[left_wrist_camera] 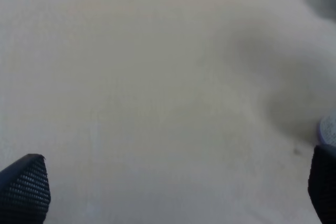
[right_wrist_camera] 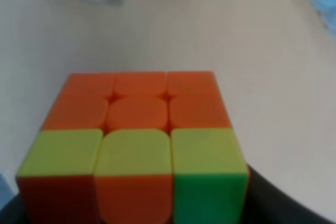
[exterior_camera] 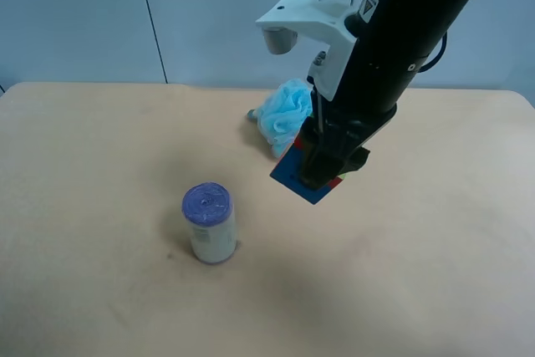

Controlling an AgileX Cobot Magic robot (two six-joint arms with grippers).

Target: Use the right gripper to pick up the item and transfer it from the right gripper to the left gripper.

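Item: pale wooden worktop, far edge meeting a blue-grey wall, far corners rounded; near edge outside the exterior high view. Open surface: broad stretches of worktop on either side of the right hand and on its near side. Right hand: black arm with white wrist bracket, reaching down over the middle of the worktop; fingers closed on the puzzle cube, which sits tilted, blue face uppermost in the exterior high view, and appears raised off the surface. Right wrist view: cube fills the lower middle of the frame, an orange face above a row of yellow, yellow and green squares, dark finger edges at its lower corners. Beside the right hand: light-blue bath pouf just behind it, toward the far edge; purple-topped white cylinder upright, well apart, off to the exterior high view's left. Left hand: textured black fingertips spread to the full width of its wrist view, gripping nothing, with worktop showing between them.
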